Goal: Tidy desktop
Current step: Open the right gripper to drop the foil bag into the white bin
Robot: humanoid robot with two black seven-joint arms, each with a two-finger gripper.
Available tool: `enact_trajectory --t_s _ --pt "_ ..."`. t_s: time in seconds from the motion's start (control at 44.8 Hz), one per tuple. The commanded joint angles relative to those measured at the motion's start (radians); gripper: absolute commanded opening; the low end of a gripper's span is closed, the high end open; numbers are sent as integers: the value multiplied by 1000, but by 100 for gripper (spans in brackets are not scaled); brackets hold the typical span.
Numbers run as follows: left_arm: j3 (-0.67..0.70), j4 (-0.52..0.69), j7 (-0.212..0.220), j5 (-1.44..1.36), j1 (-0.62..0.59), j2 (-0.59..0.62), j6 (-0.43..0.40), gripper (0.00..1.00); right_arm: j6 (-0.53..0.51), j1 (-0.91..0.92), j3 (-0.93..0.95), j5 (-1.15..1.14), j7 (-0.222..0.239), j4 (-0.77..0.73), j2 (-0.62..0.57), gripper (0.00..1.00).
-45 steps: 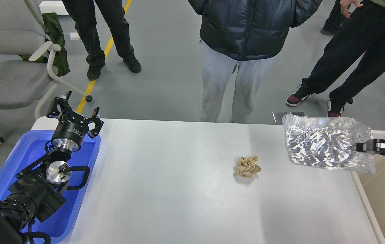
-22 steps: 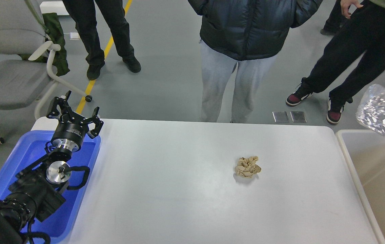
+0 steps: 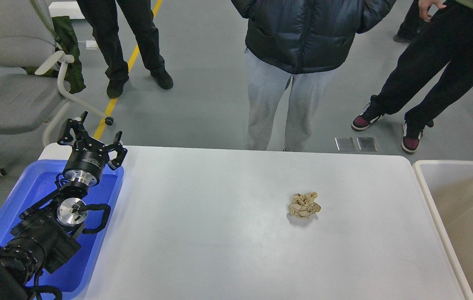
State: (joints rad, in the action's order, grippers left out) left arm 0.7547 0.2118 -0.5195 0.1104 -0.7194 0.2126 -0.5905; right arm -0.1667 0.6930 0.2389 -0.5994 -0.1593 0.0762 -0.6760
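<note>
Currently, the left gripper [image 3: 90,134] hovers with fingers apart above the blue tray [image 3: 32,189] at 9 o'clock. The white surface [image 3: 220,233] spans the centre, carrying a crumpled brown paper wad [image 3: 303,205]. The right gripper is out of view.

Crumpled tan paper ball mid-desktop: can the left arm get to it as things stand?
Probably yes. The left pincer is open above the blue plastic tray, and only bare white desktop lies between it and the crumpled tan paper ball. Whether the arm stretches that far is unclear.
</note>
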Motion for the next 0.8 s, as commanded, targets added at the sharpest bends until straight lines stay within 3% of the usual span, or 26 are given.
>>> enact_trajectory --t_s 0.0,0.446,0.781 --pt "0 0 -1 0 0 -1 1 100 104 -85 2 193 49 -99 130 0" --pt "0 0 -1 0 0 -1 1 100 194 -127 7 299 136 -96 210 0" --pt "0 0 -1 0 0 -1 1 100 199 -144 14 337 146 -96 245 0"
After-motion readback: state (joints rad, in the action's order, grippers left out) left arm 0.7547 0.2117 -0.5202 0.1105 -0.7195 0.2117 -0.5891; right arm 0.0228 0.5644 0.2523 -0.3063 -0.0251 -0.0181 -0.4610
